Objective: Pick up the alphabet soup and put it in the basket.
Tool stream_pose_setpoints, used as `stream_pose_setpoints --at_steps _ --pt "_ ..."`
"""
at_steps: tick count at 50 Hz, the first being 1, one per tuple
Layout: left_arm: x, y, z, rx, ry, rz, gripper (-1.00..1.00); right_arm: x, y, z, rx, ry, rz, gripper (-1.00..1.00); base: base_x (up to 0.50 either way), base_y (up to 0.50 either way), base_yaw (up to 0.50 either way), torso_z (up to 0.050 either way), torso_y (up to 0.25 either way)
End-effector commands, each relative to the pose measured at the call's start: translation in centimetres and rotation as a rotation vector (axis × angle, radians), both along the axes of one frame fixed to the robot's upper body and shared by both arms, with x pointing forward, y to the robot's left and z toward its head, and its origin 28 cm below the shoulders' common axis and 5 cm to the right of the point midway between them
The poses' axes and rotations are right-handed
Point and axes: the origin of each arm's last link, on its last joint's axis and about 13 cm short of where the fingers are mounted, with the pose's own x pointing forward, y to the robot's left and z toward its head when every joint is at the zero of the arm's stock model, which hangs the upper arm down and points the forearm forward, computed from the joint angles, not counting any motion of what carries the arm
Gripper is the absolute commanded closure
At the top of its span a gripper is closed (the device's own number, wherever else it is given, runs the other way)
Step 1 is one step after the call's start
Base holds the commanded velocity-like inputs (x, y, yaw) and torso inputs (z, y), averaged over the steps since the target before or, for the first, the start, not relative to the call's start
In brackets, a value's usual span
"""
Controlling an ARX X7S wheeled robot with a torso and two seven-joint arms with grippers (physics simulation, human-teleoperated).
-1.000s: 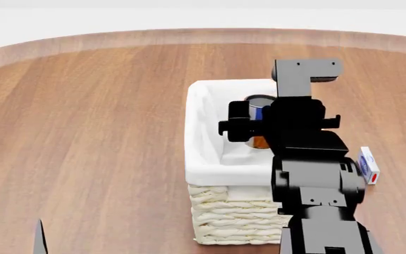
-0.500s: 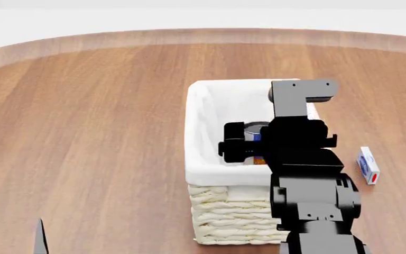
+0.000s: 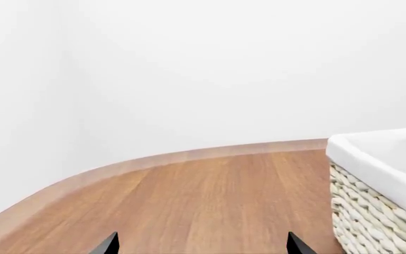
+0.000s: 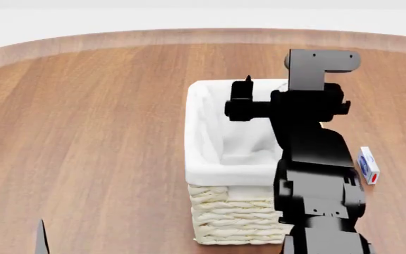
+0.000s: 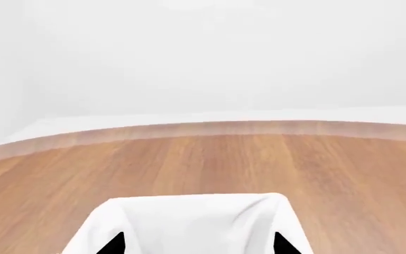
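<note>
Overhead, the head view shows a round wooden worktop (image 4: 97, 132) with warm brown plank grain and a paler band along its curved edge; beyond the edge the room is plain white, wall and floor hardly told apart. The basket (image 4: 224, 211), cream wicker with a white cloth liner folded over its rim, stands on the worktop right of centre. Right arm reaches over it from the near side; the right pincer (image 4: 244, 100) is above the basket's far half, one dark finger pointing up near the far rim. In the right wrist view two black fingertips (image 5: 111, 244) show well apart with only white liner between them, so the pincer stands wide and holds nothing. The alphabet soup is not visible in any view; the liner's inside shows only white where the arm does not cover it, and I cannot tell where the can lies.

A small white-and-blue box with a red end (image 4: 367, 165) lies on the worktop just right of the arm.

Left pincer (image 3: 199, 246): two dark tips at the frame edge, wide apart, over bare wood, with the basket's wall to one side. Left arm barely enters the head view at the near left corner.
</note>
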Motion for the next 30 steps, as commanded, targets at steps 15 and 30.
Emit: stream_pose_setpoints --at_steps 15,30 --pt "0.0 0.0 0.0 0.0 0.001 0.001 -1.0 1.0 0.4 3.9 0.02 -0.273 0.008 -1.0 0.0 0.0 0.0 0.0 0.0" --pt "0.0 -0.1 0.1 0.002 0.0 -0.001 -1.0 -6.0 -0.6 6.9 -0.023 -0.48 -0.008 -1.0 0.0 0.0 0.0 0.0 0.0"
